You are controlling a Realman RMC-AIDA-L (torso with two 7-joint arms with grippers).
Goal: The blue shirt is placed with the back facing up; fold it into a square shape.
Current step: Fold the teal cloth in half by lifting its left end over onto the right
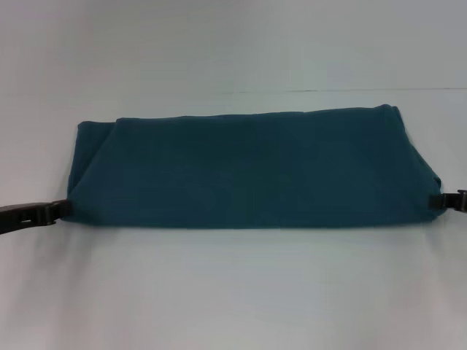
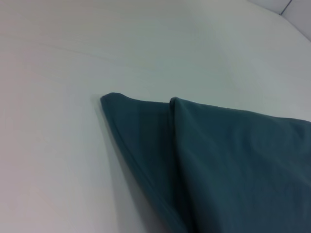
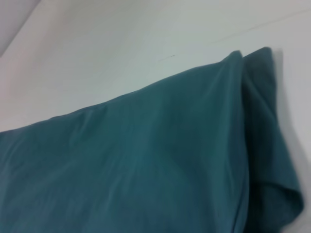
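The blue shirt (image 1: 248, 168) lies on the white table as a wide, plain teal band folded over itself, with layered edges at both ends. My left gripper (image 1: 60, 210) sits low at the shirt's near left corner, its tip touching the fabric edge. At the near right corner my right gripper (image 1: 440, 200) meets the cloth, which bulges slightly toward it. The left wrist view shows the shirt's (image 2: 233, 165) left end with two stacked folded corners. In the right wrist view the shirt's (image 3: 146, 160) right end shows a rumpled folded edge. Neither wrist view shows its own gripper.
The white table (image 1: 233, 292) stretches in front of, behind and to both sides of the shirt. A faint seam line (image 1: 350, 90) runs across the table behind the shirt.
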